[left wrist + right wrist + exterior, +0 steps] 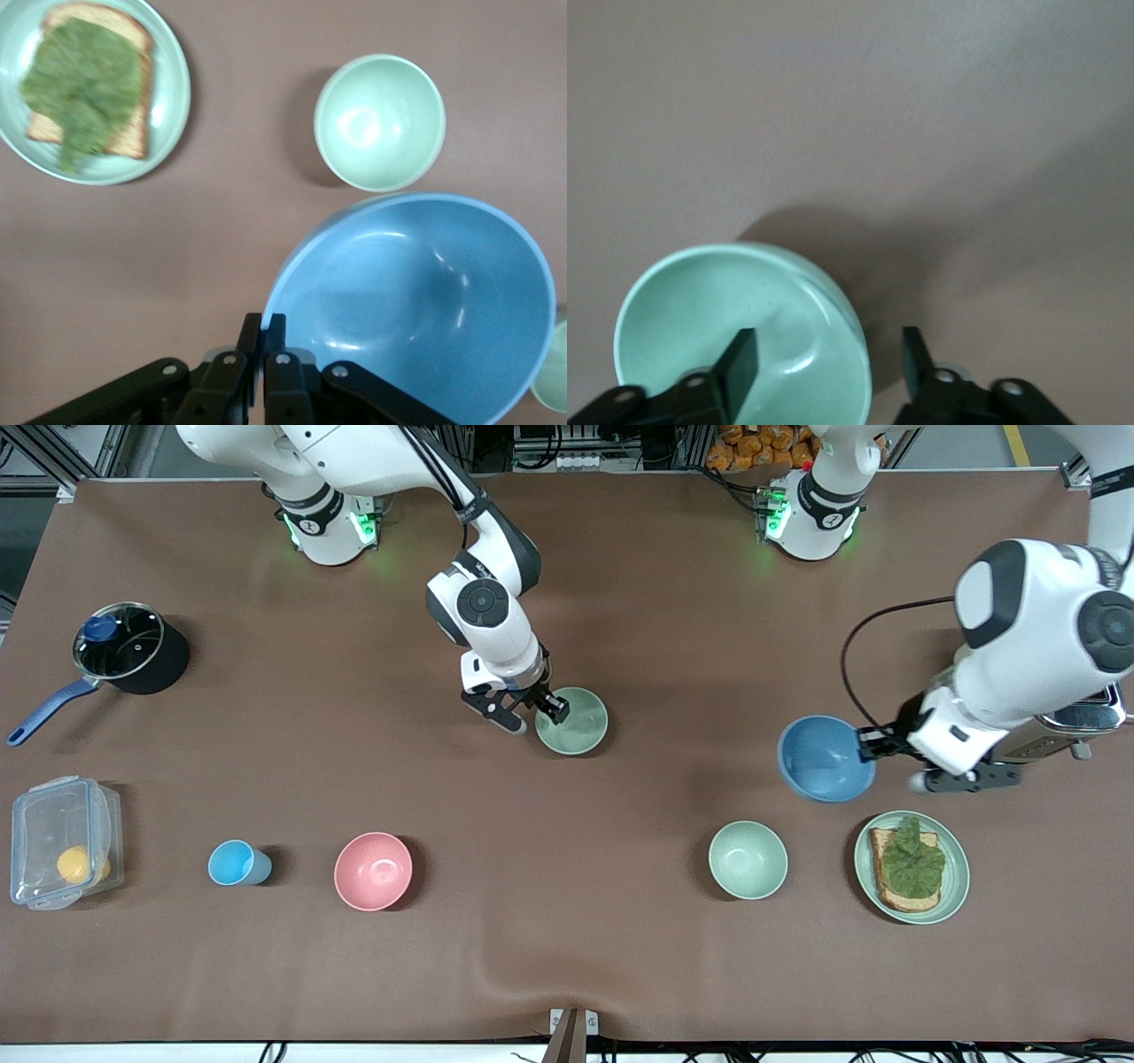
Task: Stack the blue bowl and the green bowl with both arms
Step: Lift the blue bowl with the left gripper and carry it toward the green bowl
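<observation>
Blue bowl [824, 760] hangs mid-right of frame, clamped by the left gripper [870, 740]; right gripper [539, 717], fingers apart, straddles the green bowl's [574, 723] rim at centre.

- toaster [1076, 722]: mostly hidden under left arm, beside blue bowl [826, 758], make unclear
- blue bowl: rim cut by left wrist view's edge
- green bowl [744, 336]: cut by right wrist view's edge
- plate [168, 97]: cropped at left wrist view's corner, toast topping [84, 84] blurred
- yellow item [74, 864] in container [62, 841]: too unclear to tell
</observation>
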`<state>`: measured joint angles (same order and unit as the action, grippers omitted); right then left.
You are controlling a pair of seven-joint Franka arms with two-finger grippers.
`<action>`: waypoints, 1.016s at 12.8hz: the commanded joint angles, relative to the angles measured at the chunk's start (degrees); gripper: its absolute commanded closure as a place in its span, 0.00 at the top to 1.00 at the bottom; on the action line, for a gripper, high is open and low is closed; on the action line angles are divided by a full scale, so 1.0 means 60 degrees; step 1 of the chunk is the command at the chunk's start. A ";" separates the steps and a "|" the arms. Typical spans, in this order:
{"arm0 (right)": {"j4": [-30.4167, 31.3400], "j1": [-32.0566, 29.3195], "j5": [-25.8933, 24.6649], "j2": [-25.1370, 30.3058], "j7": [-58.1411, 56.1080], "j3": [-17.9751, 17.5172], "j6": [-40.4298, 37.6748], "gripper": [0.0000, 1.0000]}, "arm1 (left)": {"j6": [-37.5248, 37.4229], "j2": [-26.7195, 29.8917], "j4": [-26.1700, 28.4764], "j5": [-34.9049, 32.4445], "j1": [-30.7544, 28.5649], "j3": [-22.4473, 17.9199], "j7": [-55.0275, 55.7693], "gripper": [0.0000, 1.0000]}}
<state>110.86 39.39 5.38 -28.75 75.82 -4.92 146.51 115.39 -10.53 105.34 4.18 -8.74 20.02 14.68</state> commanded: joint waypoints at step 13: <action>-0.0429 -0.2186 0.4005 -0.0348 0.0240 -0.0118 -0.1513 1.00 | -0.0467 -0.0383 -0.0111 0.0022 0.0942 0.1204 0.2604 0.00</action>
<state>108.30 26.70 25.55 -28.88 76.43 -4.62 134.27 113.64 -12.10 105.34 4.18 -4.28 27.19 27.76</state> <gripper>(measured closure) 0.000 0.952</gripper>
